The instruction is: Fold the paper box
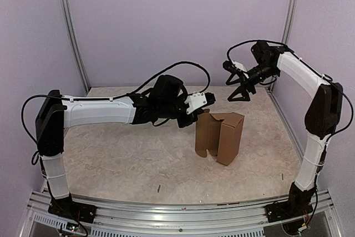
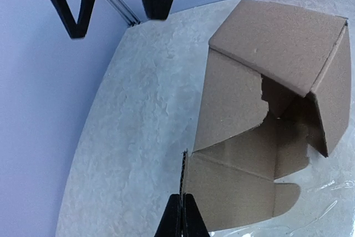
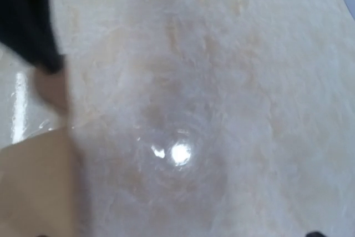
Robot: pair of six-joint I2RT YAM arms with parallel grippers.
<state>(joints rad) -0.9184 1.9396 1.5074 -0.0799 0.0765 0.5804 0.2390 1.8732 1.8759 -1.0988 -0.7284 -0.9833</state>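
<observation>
The paper box (image 1: 219,134) is brown cardboard, partly folded, and is held up over the table right of centre. In the left wrist view the paper box (image 2: 260,109) shows its open inside, with a lid panel bent over the top. My left gripper (image 2: 183,215) is shut, pinching the thin edge of a side flap; from above, the left gripper (image 1: 203,112) meets the box's upper left edge. My right gripper (image 1: 238,90) hangs open in the air behind and to the right of the box, touching nothing. Its two black fingers (image 2: 69,1) show at the top of the left wrist view.
The marbled table (image 1: 127,154) ends at metal rails (image 1: 183,209) in front, with lilac walls on the other sides. The right wrist view is blurred: table surface (image 3: 222,81), a brown patch of the box (image 3: 33,181) at lower left, a dark shape (image 3: 28,20) at upper left.
</observation>
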